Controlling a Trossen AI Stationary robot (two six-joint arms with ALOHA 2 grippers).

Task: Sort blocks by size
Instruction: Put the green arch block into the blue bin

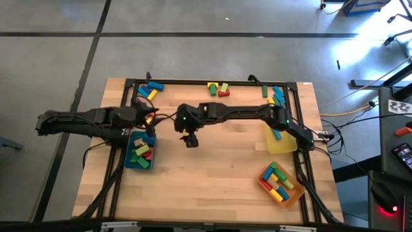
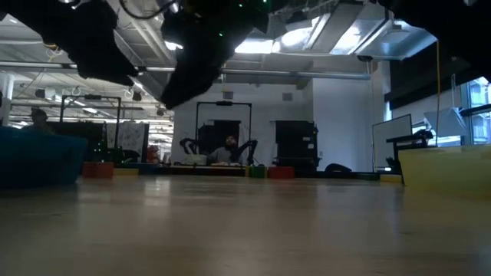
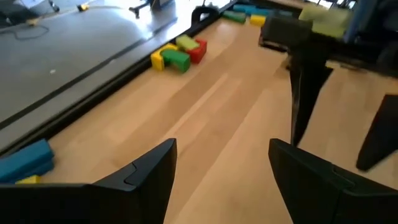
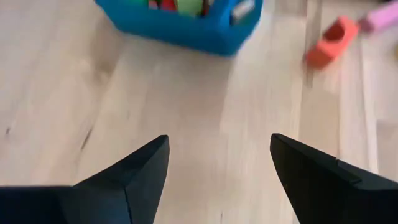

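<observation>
High view: right pincer [image 1: 191, 142] open, empty, mid-bench beside teal tray [image 1: 140, 152]; left pincer [image 1: 149, 120] open near it; loose blocks [image 1: 217, 89] along far edge; advised: centre open fingers squarely over one block before closing.

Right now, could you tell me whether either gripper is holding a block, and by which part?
Nothing is held. The left gripper and the right gripper are both open, with only bare table between the fingers.

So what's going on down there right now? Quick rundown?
Right pincer open and empty, mid-table beside the teal tray. Left pincer open, empty, above that tray's far end. Loose blocks along the far edge. Nothing blocking.
</observation>
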